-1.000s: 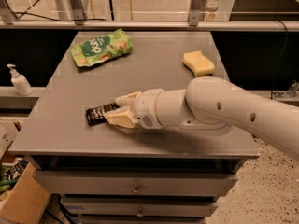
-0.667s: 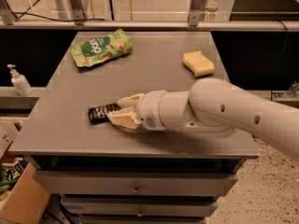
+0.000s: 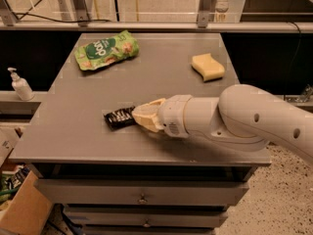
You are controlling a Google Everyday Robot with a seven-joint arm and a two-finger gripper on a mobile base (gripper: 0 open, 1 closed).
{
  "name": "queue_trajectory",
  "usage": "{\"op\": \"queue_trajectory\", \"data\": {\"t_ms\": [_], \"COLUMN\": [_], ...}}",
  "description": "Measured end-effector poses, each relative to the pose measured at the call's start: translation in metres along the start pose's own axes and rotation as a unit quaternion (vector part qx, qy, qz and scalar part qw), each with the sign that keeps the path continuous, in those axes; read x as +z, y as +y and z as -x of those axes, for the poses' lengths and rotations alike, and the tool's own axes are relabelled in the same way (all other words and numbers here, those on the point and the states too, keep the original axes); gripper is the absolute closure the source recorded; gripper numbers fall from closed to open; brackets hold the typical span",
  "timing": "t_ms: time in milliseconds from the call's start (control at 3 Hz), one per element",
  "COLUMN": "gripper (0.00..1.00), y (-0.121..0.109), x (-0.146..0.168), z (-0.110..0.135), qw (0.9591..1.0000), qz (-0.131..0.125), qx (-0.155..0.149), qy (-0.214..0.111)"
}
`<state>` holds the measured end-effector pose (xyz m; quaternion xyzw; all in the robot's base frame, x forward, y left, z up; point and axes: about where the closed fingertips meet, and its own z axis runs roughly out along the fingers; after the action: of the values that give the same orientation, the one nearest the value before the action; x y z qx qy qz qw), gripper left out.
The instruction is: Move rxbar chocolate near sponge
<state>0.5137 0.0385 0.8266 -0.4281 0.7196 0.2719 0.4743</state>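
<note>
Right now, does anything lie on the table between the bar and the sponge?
Nothing visible does. The gripper holds the bar by its right end. The stretch of table from there to the sponge is bare. The pouch lies at the far left, off that line.

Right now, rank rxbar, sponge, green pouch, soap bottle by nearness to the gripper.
Gripper, front centre.
1. rxbar chocolate: in its fingers.
2-3. green pouch, back left; sponge, back right: too close to call.
4. soap bottle: far left.
</note>
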Motion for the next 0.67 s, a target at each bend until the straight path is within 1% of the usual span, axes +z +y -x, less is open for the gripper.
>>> {"op": "queue_trajectory", "data": {"t_ms": [333, 667], "gripper": [1.00, 1.00], "y": [-0.014, -0.029], "x": [-0.028, -0.057], "z": [-0.004, -0.011], "qw": [0.9995, 0.9977], "qz": [-0.029, -0.063], "qx": [0.009, 0.024], "qy": [-0.004, -0.010]}}
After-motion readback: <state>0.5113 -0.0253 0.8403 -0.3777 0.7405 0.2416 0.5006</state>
